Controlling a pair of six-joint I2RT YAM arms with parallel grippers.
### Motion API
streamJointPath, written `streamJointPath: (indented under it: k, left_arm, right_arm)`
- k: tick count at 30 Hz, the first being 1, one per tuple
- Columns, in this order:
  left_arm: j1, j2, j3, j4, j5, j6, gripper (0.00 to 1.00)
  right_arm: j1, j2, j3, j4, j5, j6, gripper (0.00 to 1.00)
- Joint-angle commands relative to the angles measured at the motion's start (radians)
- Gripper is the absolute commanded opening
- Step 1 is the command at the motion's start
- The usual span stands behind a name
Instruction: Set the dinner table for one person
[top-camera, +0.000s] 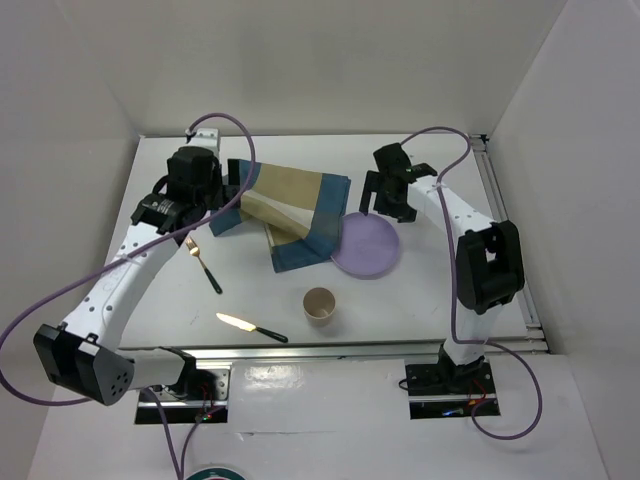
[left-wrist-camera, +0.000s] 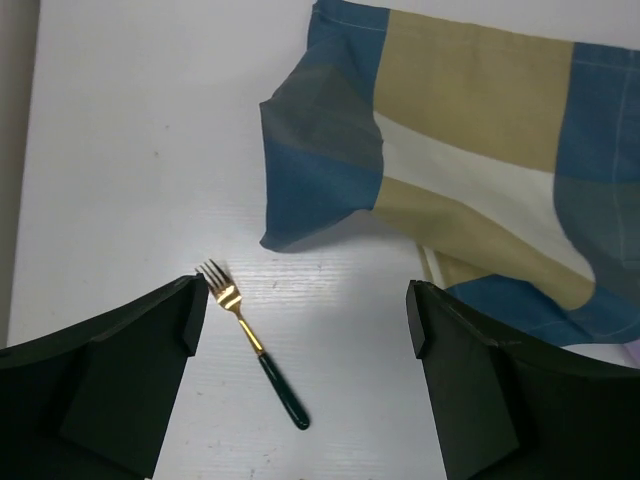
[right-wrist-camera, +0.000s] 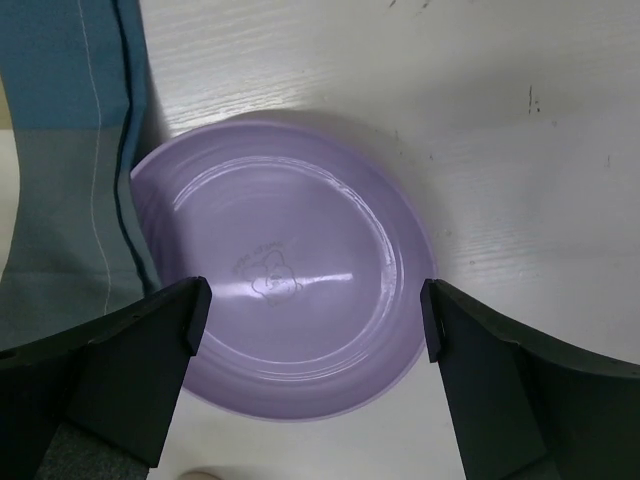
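The dinner table (top-camera: 420, 300), a flat, matte white rectangular top with metal rails along its edges, is filling the top view and carrying everything else. A soft woven placemat (top-camera: 295, 215) in blue, tan and cream blocks is lying rumpled and folded near the table's middle, towards 12 o'clock.

At the cloth's 4 o'clock a round, glossy lilac plate (top-camera: 368, 246) is sitting. The wrist view shows faint concentric ridges and a small embossed mark at its centre, and the cloth's blue hem is touching its rim. At the plate's 7 o'clock a small tan paper cup (top-camera: 319, 304) is standing upright. At the cup's 8 o'clock a knife (top-camera: 250, 327) with a pale gold blade and a dark handle is lying flat. A gold-tined fork (top-camera: 203, 262) with a dark green handle is lying at the cloth's 8 o'clock.

The left gripper (left-wrist-camera: 300, 310) is hanging over the fork and the cloth's corner, its black jaws spread wide and holding nothing. The right gripper (right-wrist-camera: 315, 310) is hovering above the plate, its jaws likewise wide apart and carrying nothing.
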Motion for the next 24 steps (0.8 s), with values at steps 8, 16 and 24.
streamJointPath:
  k: [8,16,24]
  left_arm:
    - [0.043,0.056,0.159,-0.076,0.166,-0.101,1.0]
    - [0.125,0.12,0.25,-0.17,0.261,-0.122,1.0]
    - [0.125,0.129,0.239,-0.151,0.315,-0.131,0.99]
  right_arm:
    - [0.021,-0.14,-0.065,0.023,0.026,0.003,1.0]
    - [-0.076,-0.301,-0.32,0.041,-0.129,0.018,1.0]
    - [-0.051,-0.149,-0.27,0.075,-0.16,0.02,0.75]
